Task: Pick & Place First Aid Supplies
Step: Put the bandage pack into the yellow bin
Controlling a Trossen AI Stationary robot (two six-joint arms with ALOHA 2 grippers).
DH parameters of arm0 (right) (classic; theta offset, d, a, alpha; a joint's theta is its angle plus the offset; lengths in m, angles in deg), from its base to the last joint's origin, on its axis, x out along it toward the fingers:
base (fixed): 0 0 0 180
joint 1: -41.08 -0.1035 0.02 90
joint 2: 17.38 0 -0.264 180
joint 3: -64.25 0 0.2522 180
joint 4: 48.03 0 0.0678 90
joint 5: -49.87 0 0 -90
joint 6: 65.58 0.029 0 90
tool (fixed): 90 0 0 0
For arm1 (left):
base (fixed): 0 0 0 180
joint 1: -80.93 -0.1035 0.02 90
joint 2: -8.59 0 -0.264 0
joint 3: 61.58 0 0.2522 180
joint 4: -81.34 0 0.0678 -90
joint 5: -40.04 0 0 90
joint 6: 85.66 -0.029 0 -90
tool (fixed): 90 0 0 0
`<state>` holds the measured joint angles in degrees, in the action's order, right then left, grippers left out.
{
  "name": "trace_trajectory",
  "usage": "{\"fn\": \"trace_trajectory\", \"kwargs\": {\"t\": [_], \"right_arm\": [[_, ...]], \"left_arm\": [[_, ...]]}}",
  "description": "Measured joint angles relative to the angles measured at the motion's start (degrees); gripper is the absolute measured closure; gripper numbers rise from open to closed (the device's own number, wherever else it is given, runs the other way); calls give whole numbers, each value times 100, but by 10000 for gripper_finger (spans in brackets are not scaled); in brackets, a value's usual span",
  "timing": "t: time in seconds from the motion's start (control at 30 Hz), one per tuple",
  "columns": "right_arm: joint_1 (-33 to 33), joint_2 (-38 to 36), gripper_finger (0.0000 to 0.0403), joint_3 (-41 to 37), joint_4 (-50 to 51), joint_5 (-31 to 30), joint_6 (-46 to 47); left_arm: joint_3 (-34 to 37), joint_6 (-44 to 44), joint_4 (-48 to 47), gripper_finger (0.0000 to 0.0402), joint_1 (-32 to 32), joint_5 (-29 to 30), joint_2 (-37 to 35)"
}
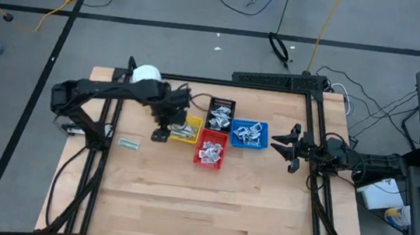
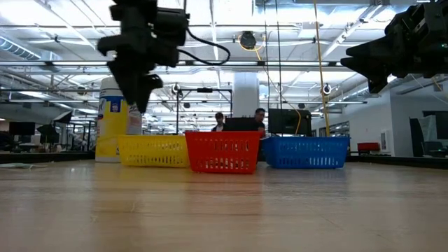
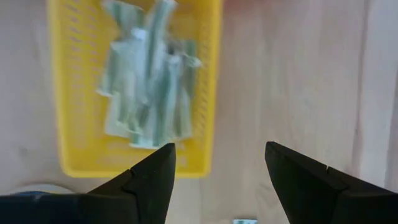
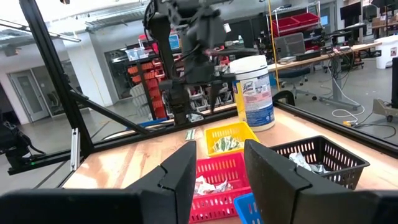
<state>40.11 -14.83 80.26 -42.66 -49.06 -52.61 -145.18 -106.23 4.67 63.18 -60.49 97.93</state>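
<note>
Jaws of the left gripper (image 3: 217,180) are spread wide and empty above the yellow plastic mesh tray (image 3: 74,158), where pale green-grey wrappers (image 3: 149,93) are piled. At three o'clock, the right gripper (image 1: 289,147) is held parted, empty.

You can read one brand only: the white jar (image 4: 255,92) standing beyond the yellow tray (image 4: 229,140) carries a yellow-and-blue label with the word "Lysol" across its upper part in the right wrist view. The smaller lines beneath that word are too fine for you to make out, and in the low view the same label shows only as colour blocks. The print on the packets in the trays cannot be read from any view.
</note>
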Motion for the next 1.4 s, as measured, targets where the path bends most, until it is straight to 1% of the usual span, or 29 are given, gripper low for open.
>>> {"fn": "trace_trajectory", "kwargs": {"t": [0.17,0.37,0.5,0.63,0.7,0.83,0.9,1.0,1.2,1.4], "right_arm": [[2,0,273,1,-1,0,-2],[1,0,273,0,1,0,-1],[2,0,273,0,1,0,-2],[2,0,273,-1,1,0,-1],[0,0,273,1,1,0,-2],[2,0,273,0,3,0,-1],[2,0,273,0,1,0,-1],[-1,0,273,0,1,0,-1],[0,0,273,-1,1,0,-2],[0,0,273,0,1,0,-1]], "left_arm": [[761,150,264,138,237,-7,-610],[1487,137,170,139,409,-7,-1273],[1848,124,-11,141,438,21,-1679],[2031,83,-223,134,479,64,-1941],[2083,6,-277,133,528,106,-1945],[2302,-14,-319,133,615,467,-1922],[2433,-14,-300,133,654,579,-1857],[2449,29,-272,133,715,733,-1715],[2441,161,-244,133,738,923,-1254],[2441,170,-237,133,740,955,-729]]}}
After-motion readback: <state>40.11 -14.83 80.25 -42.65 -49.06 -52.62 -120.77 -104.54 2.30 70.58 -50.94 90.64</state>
